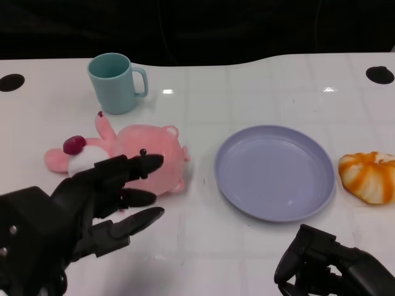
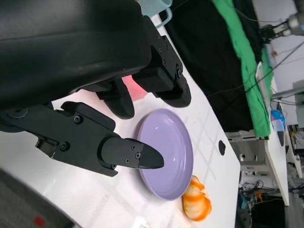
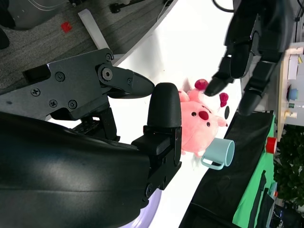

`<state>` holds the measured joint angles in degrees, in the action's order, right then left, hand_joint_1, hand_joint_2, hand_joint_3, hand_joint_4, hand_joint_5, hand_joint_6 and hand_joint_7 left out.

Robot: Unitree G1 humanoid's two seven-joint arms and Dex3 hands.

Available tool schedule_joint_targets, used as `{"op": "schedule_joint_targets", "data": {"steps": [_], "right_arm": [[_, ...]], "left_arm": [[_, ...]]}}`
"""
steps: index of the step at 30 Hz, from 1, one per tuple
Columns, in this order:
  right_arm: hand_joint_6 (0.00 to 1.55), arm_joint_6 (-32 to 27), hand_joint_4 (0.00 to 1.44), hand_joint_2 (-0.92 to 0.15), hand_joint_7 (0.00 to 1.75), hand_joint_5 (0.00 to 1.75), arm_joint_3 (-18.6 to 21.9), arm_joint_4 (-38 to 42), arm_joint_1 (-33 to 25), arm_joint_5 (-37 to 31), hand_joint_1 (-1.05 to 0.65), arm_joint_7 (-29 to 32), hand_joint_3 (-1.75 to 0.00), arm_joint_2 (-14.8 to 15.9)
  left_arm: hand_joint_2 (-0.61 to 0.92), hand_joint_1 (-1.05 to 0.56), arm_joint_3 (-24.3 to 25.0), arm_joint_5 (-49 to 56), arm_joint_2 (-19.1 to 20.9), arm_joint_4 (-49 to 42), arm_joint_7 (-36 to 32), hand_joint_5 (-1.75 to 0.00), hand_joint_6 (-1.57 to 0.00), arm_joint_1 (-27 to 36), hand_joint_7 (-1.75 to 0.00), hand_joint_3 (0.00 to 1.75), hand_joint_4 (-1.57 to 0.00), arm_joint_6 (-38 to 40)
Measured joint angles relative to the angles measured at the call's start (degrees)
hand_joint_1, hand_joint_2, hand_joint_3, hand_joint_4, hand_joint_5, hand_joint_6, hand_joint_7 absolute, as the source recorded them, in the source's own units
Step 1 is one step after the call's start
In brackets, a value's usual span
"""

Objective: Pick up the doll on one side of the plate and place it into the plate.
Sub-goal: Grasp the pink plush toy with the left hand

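A pink plush doll (image 1: 139,157) lies on its back on the white table, left of the lilac plate (image 1: 274,171). My left hand (image 1: 92,200) hovers over the doll's near side with fingers spread and nothing in it. In the right wrist view the doll (image 3: 199,118) shows below my left hand's fingers (image 3: 242,57), which hang apart from it. The left wrist view catches a strip of the doll (image 2: 135,88) between the fingers and the plate (image 2: 168,152) beyond. My right hand (image 1: 333,265) hovers over the table's near right, fingers curled in, holding nothing.
A teal mug (image 1: 116,83) stands behind the doll. An orange and white striped plush (image 1: 368,176) lies right of the plate. Two black holes (image 1: 11,82) sit at the table's far corners. The table's far edge runs against a dark backdrop.
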<state>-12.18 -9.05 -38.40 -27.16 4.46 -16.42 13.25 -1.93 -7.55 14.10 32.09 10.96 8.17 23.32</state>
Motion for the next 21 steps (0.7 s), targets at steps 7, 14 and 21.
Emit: {"op": "schedule_joint_targets", "data": {"steps": [7, 14, 21], "right_arm": [[0.47, 0.14, 0.65, -0.85, 1.63, 1.75, -0.09, 0.03, 0.04, -0.05, -0.23, 0.29, -0.63, -0.14], [0.46, 0.14, 0.65, -0.85, 1.63, 1.75, -0.14, 0.29, 0.25, -0.02, -0.23, 0.46, -0.63, -0.58], [0.46, 0.35, 0.65, -0.86, 1.63, 1.75, -0.16, 1.23, 0.30, -0.15, -0.23, 0.54, -0.63, -0.71]], "left_arm": [[0.92, -0.57, -3.37, 15.51, 7.27, -5.50, 0.24, -0.65, -0.27, -6.10, 0.00, 0.05, -0.04, -6.35], [0.91, -0.60, -6.85, 29.49, 12.48, -8.61, 1.62, -0.45, -0.18, -13.28, -0.01, 0.01, 0.00, -4.38], [0.92, -0.64, -10.25, 39.90, 16.82, -12.35, 5.92, -0.28, -0.18, -19.07, -0.01, 0.01, 0.00, -3.58]]}}
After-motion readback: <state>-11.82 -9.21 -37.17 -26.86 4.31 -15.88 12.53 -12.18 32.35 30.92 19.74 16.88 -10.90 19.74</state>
